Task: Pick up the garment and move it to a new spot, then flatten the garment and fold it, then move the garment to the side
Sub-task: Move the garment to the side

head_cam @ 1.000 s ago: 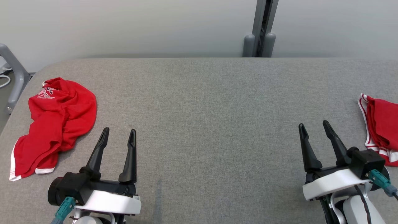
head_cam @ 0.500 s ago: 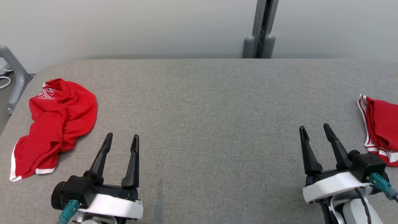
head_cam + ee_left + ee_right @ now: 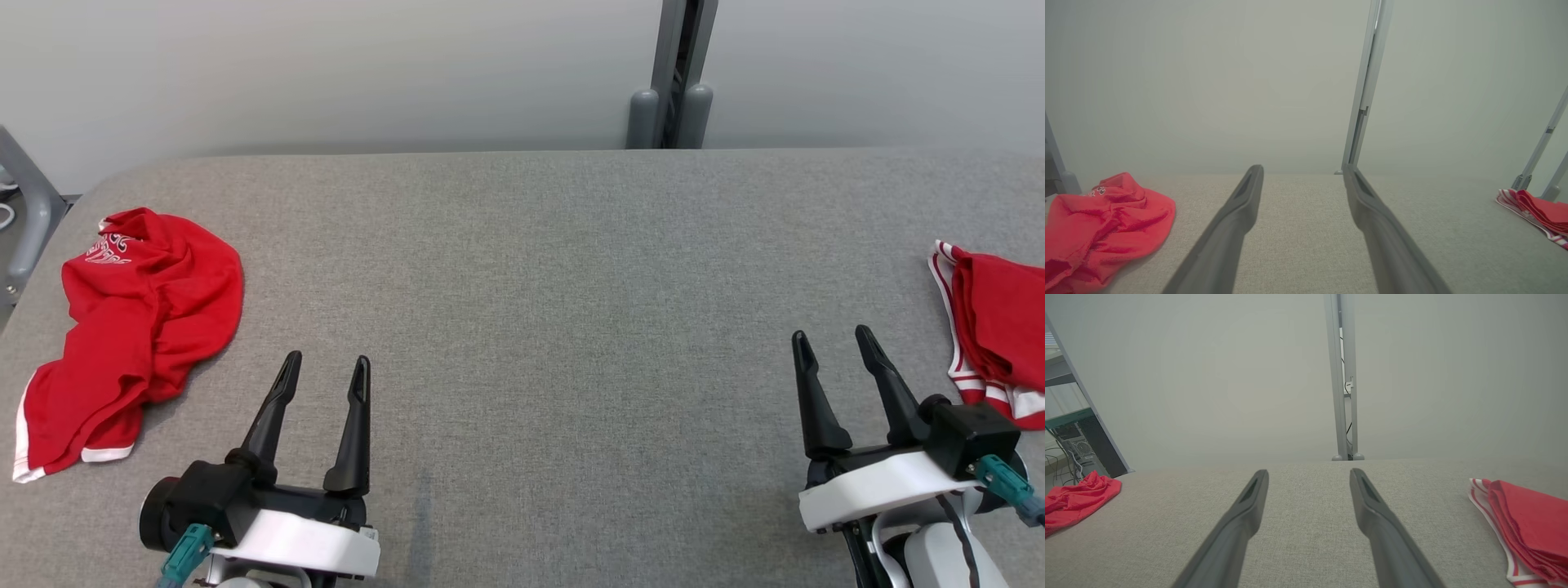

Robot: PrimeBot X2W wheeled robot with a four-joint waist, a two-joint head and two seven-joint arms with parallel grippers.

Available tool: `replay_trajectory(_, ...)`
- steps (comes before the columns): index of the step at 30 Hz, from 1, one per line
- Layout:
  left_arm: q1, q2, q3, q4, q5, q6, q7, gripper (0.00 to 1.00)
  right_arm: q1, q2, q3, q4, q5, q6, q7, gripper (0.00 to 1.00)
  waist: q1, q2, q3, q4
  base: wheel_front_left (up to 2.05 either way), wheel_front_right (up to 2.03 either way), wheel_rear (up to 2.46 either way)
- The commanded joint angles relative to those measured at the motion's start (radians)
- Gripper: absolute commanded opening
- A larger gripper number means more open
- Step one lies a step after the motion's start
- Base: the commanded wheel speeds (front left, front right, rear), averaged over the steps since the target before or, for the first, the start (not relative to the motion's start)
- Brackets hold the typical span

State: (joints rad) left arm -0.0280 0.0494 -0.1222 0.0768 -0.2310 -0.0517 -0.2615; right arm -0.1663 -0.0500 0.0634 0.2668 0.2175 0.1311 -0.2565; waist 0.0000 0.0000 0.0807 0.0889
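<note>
Nearest, along the near edge of the grey fabric-covered counter (image 3: pixel 571 286), the left pincer (image 3: pixel 327 359) and the right pincer (image 3: pixel 832 333) both stand released. Their long dark fingers (image 3: pixel 273 408) are spread and empty, poised over bare cloth and pointing toward the far edge. I judge this a ready stance, with nothing seized yet. Just outward of the left pincer, near the counter's left edge, lies the crumpled red garment with white hem trim (image 3: pixel 139 327), apart from the fingers. It is heaped and unflattened, so it looks like the piece to be picked up, and the left pincer is the handier one for it. Its long axis runs near to far, leaning a little rightward as it recedes. The white-banded hem end points to the near-left corner, and the bulkier end with white lettering points to the far edge. At the right edge, just beside the right pincer, a folded red garment with red-and-white striped trim (image 3: pixel 1000 327) rests neatly, probably set aside as finished. Beyond the far edge a grey metal post (image 3: pixel 669 82) rises against a pale wall (image 3: pixel 326 65).
</note>
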Motion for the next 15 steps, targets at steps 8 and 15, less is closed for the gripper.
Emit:
replay_trajectory(8, -0.019, 0.003, 0.0, 0.007, -0.002, 0.001, -0.003, 1.0, -0.01, -0.003, -0.013, -0.003, 0.01, -0.001, -0.005, 1.0, 0.0, 0.0, 0.016, -0.005, 0.0, 0.0, 0.0)
replay_trajectory(15, -0.026, 0.003, 0.006, 0.013, 0.001, -0.001, -0.003, 1.0, -0.019, -0.003, -0.018, -0.003, 0.013, -0.001, -0.007, 1.0, 0.0, 0.0, 0.024, -0.011, 0.0, 0.0, 0.0)
